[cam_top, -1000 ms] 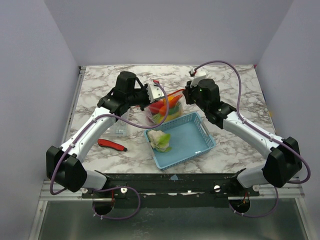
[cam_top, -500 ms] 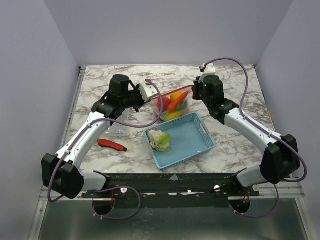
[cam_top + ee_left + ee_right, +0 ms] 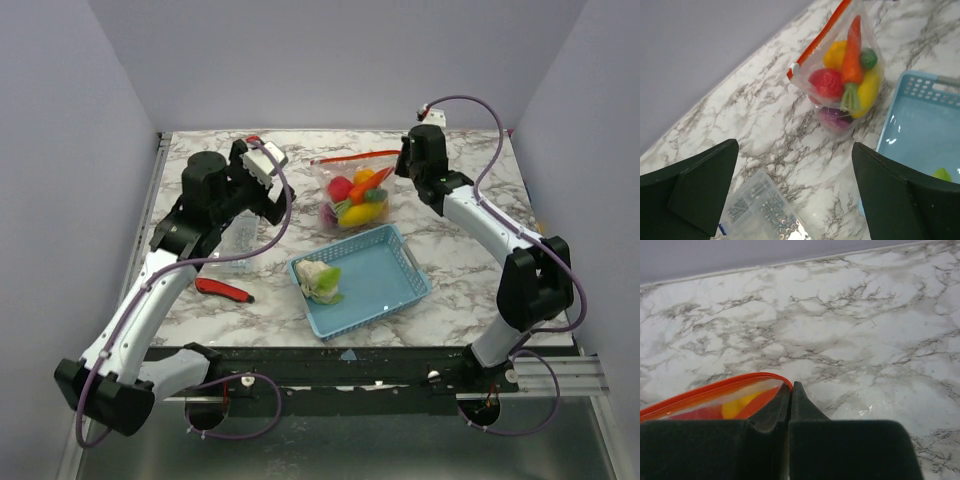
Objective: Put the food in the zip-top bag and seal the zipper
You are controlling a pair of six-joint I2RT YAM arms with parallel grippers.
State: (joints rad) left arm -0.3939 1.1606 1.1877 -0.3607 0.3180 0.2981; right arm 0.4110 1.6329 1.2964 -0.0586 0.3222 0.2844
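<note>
Clear crinkly zip-top bag [image 3: 352, 192]: one, six toy foods [image 3: 826, 82] inside
Red-orange zipper strip [image 3: 355, 157]: bag's far edge, long axis left-right
Left gripper [image 3: 795, 145]: released, empty
Right gripper [image 3: 790, 387]: clenched on zipper strip's end

white left arm [image 3: 150, 290] and right arm [image 3: 480, 220], black joints, purple cables [image 3: 465, 98], black end effector fingers [image 3: 695, 192]

The white marble-patterned desk [image 3: 480, 290] runs under everything here. A clear rigid box [image 3: 765, 212] of small metal bits lies almost under the left gripper [image 3: 795, 146], just on its near side. A red-and-black handled tool [image 3: 222, 289] lies flat further toward the desk's near edge, well apart from that gripper. A light blue mesh basket [image 3: 412, 265] sits off to its right, nearer the front than the right gripper [image 3: 400, 165]. Lilac walls [image 3: 70, 120] stand around.
</note>
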